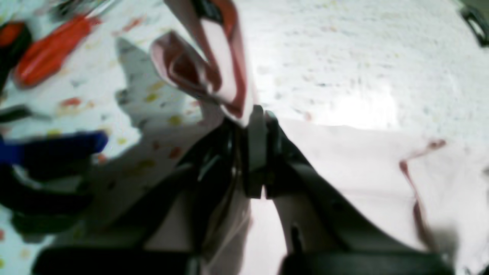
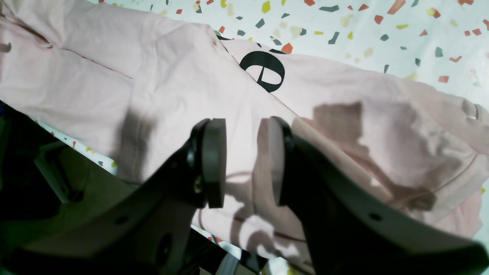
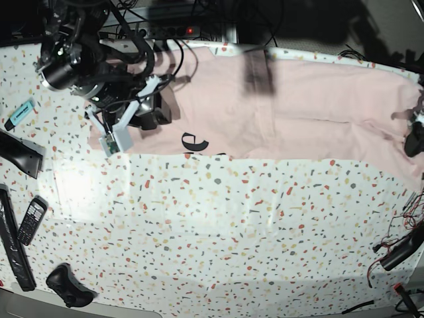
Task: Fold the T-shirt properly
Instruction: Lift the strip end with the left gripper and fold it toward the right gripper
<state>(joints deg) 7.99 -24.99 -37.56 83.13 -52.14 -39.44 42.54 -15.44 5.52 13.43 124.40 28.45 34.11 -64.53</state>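
The pale pink T-shirt (image 3: 298,112) lies stretched along the far side of the speckled table, with black lettering (image 3: 193,141) showing at its near edge. My right gripper (image 3: 156,116) hovers over the shirt's left end. In the right wrist view it (image 2: 244,122) stands open, jaws apart above the cloth (image 2: 153,76), close to a black letter (image 2: 265,70). My left gripper (image 1: 259,114) is shut on a bunched fold of the T-shirt (image 1: 363,172), and a loop of cloth sticks out past its tips. In the base view that arm (image 3: 416,129) is at the shirt's right end, mostly cut off.
A phone (image 3: 30,222), a long black bar (image 3: 10,248) and a black lump (image 3: 66,285) lie at the left front. A blue marker (image 3: 20,112) is at the left edge. Cables (image 3: 397,252) trail at the right. An orange-handled tool (image 1: 49,49) shows in the left wrist view.
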